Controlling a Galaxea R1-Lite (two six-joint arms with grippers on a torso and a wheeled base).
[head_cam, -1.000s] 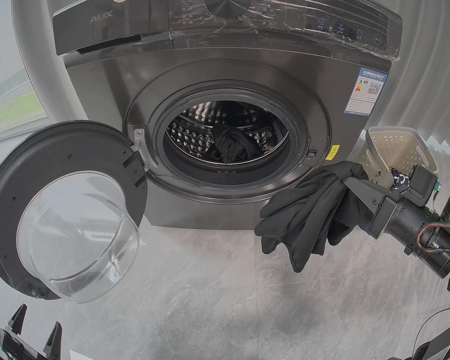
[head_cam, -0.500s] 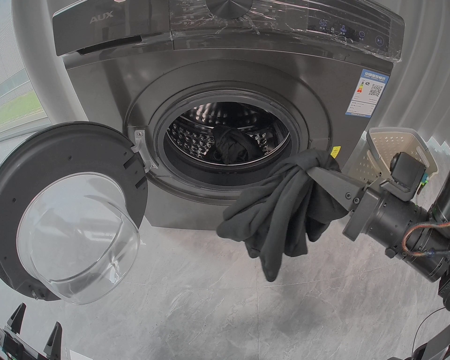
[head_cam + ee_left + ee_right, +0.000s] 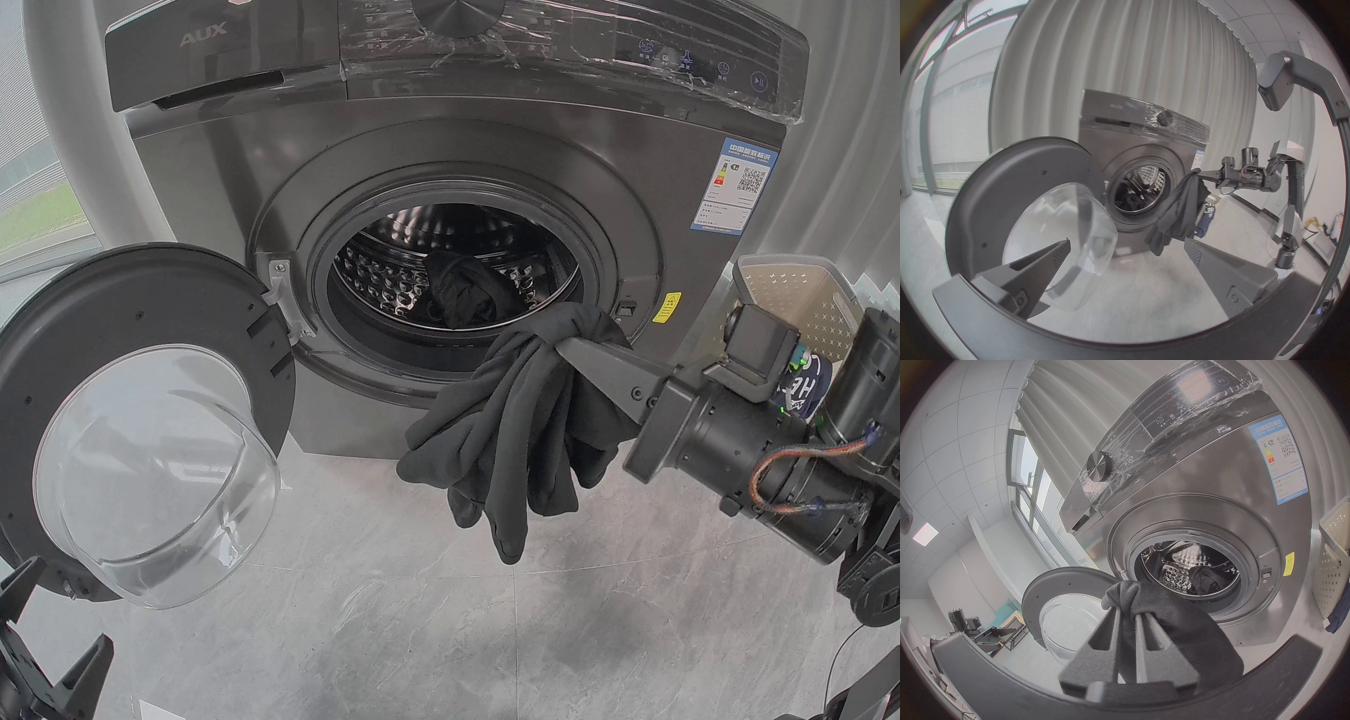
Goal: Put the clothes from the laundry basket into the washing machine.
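Bright daylight; glare on washing machine (image 3: 469,141)

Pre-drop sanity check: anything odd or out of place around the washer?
Nothing spilled or damaged. Only oddity: crinkled plastic film covers the washing machine's control panel. Right gripper holds the dark garment at the drum mouth, not yet inside.

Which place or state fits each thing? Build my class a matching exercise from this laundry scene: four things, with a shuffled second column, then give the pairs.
Column one
1. washing machine door
2. dark garment
3. laundry basket
4. left claw

Column two
a. open, holding nothing
b. swung wide open on the robot's left
c. hanging from the shut right claw
d. beside the washing machine, on the robot's right

Pairs: 1-b, 2-c, 3-d, 4-a
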